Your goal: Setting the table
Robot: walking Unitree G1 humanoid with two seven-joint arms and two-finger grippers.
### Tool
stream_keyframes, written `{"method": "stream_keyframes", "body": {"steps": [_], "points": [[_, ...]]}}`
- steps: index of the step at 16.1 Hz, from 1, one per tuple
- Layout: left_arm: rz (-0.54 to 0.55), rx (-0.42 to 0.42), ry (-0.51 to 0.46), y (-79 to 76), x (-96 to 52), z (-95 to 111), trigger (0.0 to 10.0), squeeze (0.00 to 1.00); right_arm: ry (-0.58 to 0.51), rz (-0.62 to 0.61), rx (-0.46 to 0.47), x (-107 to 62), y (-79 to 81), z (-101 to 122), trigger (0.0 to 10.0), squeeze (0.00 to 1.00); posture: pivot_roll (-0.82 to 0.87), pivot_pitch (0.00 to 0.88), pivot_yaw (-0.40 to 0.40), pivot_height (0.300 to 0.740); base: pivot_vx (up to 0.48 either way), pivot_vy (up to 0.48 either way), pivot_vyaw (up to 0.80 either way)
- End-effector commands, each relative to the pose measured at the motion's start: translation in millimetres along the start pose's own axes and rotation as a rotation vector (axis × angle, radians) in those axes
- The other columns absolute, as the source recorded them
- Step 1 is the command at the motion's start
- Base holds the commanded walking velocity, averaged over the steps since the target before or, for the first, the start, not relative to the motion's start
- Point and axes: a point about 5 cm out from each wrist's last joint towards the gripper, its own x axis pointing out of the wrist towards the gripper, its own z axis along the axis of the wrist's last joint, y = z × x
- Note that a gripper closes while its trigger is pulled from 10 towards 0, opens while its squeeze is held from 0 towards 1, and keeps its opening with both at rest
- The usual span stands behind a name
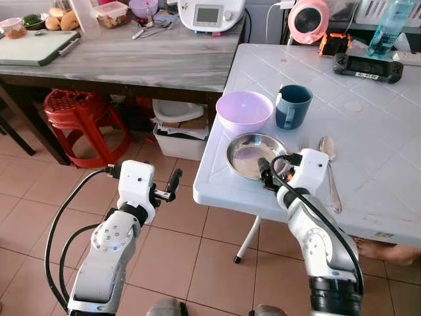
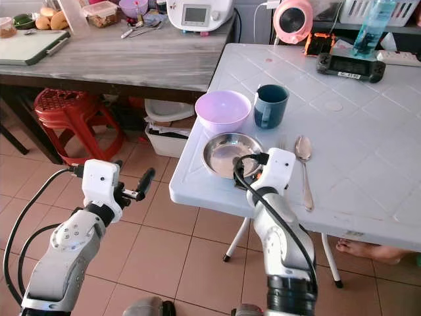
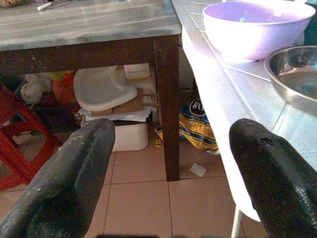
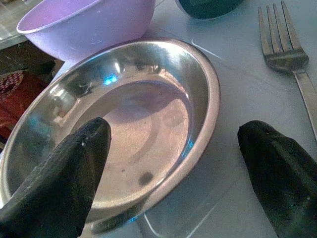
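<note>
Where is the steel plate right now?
The steel plate sits near the front edge of the white table, just in front of the purple bowl, fork beside it. The open right end effector straddles its rim.

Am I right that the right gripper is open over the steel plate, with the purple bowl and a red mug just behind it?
Not quite: the mug is dark teal, not red, as the left eye view shows. The rest holds: the right gripper is open over the steel plate, with the purple bowl just behind it.
</note>
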Motion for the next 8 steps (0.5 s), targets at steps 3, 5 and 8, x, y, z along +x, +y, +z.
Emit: {"method": "stream_keyframes", "body": {"steps": [3,5,8], "points": [[-0.004,0.013,-0.001,2.6,1.1,1.0,10.0,0.00,0.049,0.050,0.049,1.1,13.6,-5.4,0.4,0.00,-0.01,0.020,0.064,0.740,0.000,0.000,0.00],[-0.008,0.016,0.000,3.1,1.7,1.1,10.0,0.00,0.074,0.061,0.039,2.4,14.6,-5.9,0.0,0.00,-0.01,0.019,0.065,0.740,0.000,0.000,0.00],[-0.012,0.015,-0.002,1.5,2.2,1.8,10.0,0.00,0.107,0.062,0.050,3.4,12.2,-7.8,0.0,0.00,-0.01,0.018,0.065,0.740,0.000,0.000,0.00]]}}
